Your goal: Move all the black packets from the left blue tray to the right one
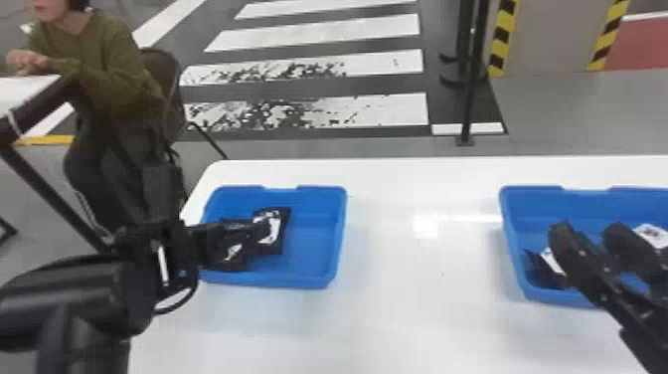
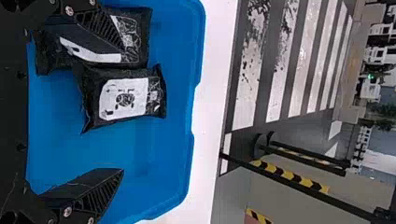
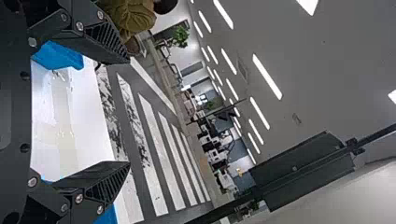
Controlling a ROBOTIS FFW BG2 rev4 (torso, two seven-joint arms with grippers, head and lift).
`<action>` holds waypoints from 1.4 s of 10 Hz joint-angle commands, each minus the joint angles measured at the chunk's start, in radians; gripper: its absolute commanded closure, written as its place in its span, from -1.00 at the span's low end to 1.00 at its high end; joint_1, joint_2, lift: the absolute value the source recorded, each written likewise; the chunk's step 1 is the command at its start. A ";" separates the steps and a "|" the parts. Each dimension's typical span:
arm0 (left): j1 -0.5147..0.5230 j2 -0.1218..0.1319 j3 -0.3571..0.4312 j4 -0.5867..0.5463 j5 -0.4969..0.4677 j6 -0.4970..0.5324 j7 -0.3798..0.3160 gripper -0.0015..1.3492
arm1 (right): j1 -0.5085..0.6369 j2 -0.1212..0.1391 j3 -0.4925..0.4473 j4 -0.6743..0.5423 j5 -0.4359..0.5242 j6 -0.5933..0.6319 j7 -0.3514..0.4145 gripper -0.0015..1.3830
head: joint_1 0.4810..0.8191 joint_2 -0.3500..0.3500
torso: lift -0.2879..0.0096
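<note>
Left pincer (image 2: 123, 111) is spread over the left blue tray (image 1: 310, 251), presumably to straddle one of the black packets (image 2: 123, 99) there; the right pincer (image 1: 589, 231), also spread, is above the right tray (image 1: 532, 200), where more packets (image 1: 542, 272) lie.

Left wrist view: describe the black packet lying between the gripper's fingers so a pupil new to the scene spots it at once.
On the white table stands the left blue tray. Inside, between the open fingers of the left gripper, lies the black packet. Its white label with a round dark drawing shows whole, while a finger crosses the neighbouring packet.
</note>
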 commanded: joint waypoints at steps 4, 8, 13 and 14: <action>-0.133 0.004 -0.061 0.194 -0.056 0.010 0.030 -0.80 | 0.070 0.009 0.015 -0.009 0.008 -0.024 0.000 -0.61 | 0.27 0.59 | -0.01; -0.236 0.009 -0.117 0.382 -0.101 0.034 0.044 -0.80 | 0.058 0.009 0.015 0.005 0.004 0.010 0.011 -0.61 | 0.27 0.61 | -0.01; -0.268 0.012 -0.139 0.476 -0.105 0.002 0.041 0.48 | 0.046 0.009 0.015 0.020 -0.018 0.030 0.017 -0.60 | 0.27 0.57 | -0.01; -0.249 0.011 -0.137 0.473 -0.101 -0.044 0.039 0.80 | 0.046 0.009 0.015 0.023 -0.024 0.030 0.017 -0.59 | 0.27 0.57 | -0.01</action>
